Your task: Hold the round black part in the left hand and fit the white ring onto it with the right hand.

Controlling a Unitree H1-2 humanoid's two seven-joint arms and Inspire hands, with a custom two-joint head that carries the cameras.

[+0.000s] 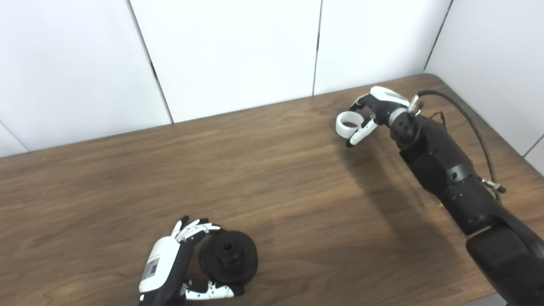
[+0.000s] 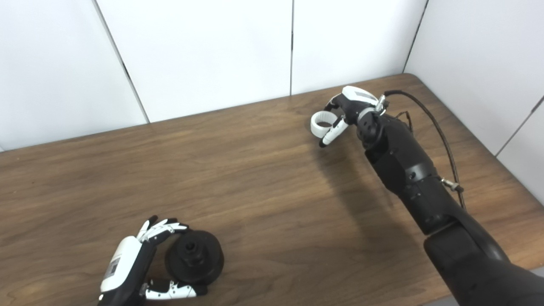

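Left hand [image 1: 170, 265] cups round black part [image 1: 229, 257]; right hand [image 1: 374, 112] grips white ring [image 1: 349, 124].

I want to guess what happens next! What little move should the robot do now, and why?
Probably the right hand should keep its grip on the white ring and hold it still above the table. Its fingers already curl around the ring at the far right, while the left hand cups the round black part near the front, so the two pieces are far apart.
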